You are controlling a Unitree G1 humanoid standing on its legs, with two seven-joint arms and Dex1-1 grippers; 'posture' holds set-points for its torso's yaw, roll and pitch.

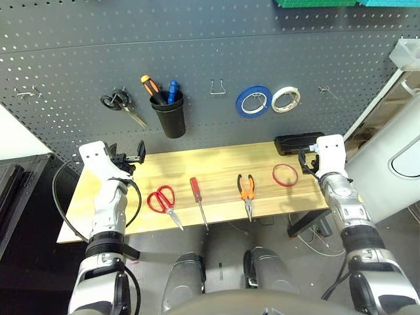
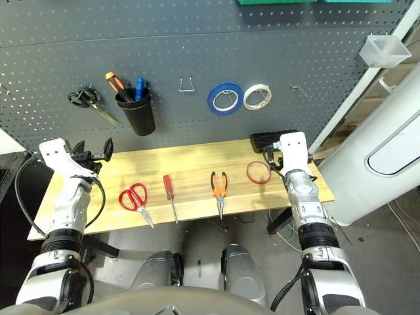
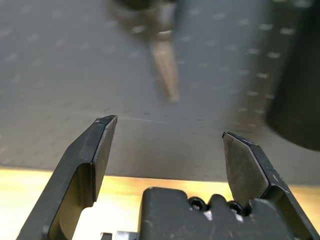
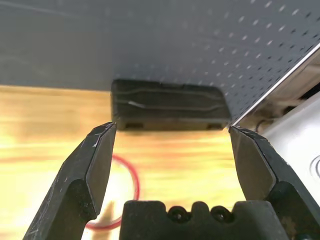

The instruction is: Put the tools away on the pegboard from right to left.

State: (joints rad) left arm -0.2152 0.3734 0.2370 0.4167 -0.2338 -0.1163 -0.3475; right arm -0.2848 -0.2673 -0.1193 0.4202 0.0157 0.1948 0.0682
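Four tools lie in a row on the wooden table [image 1: 216, 161]: red ring [image 1: 285, 175] at the right, then pliers [image 1: 247, 189], screwdriver [image 1: 197, 195] and red scissors [image 1: 163, 200]. The pegboard [image 1: 210, 79] behind carries black scissors [image 1: 120, 103], a black cup [image 1: 169, 115] (two handles poking out), a bare hook [image 1: 218, 87], and blue [image 1: 254, 101] and white tape [image 1: 285, 99]. A black box [image 1: 295, 142] sits against the board just behind the right gripper [image 4: 170, 132], whose fingers are spread, empty, near the ring. The left gripper [image 3: 167, 127] hovers with fingers wide apart, holding nothing.
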